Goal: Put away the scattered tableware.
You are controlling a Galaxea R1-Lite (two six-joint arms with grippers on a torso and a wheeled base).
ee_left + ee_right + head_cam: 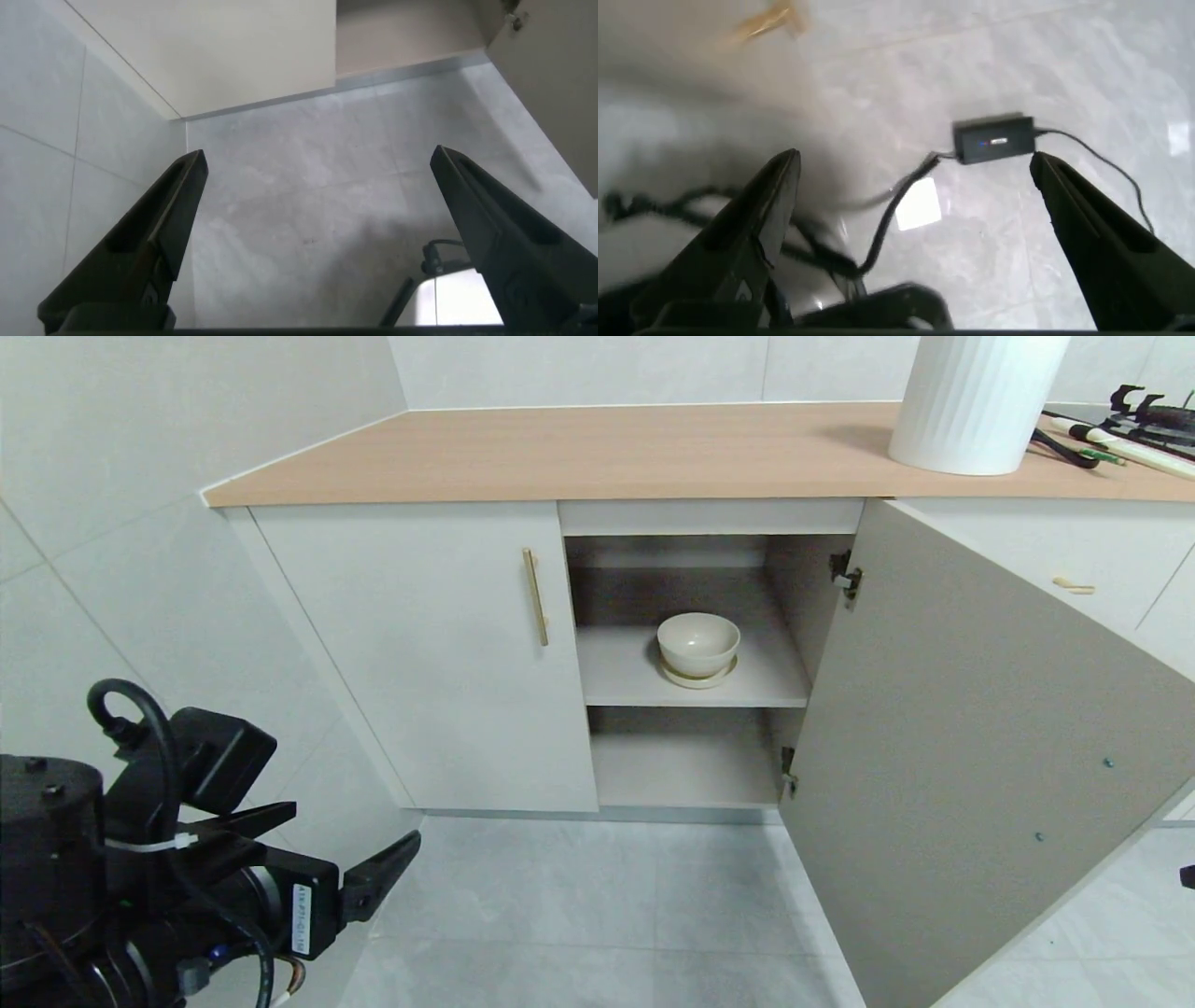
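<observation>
A cream bowl [698,643] sits on a small plate [697,676] on the middle shelf [616,683] of the open cabinet. The cabinet's right door [971,747] is swung wide open; the left door [439,653] with its gold handle [535,596] is closed. My left gripper [345,845] hangs low at the lower left, over the floor and well away from the cabinet, open and empty; its fingers [149,252] frame bare floor tiles. My right gripper [915,252] is open and empty above the floor.
On the wooden countertop [579,448] stands a white ribbed container [976,401] with dark utensils [1120,434] beside it. The bottom shelf [681,765] is bare. A black power adapter [994,140] and cables [878,233] lie on the floor below my right gripper.
</observation>
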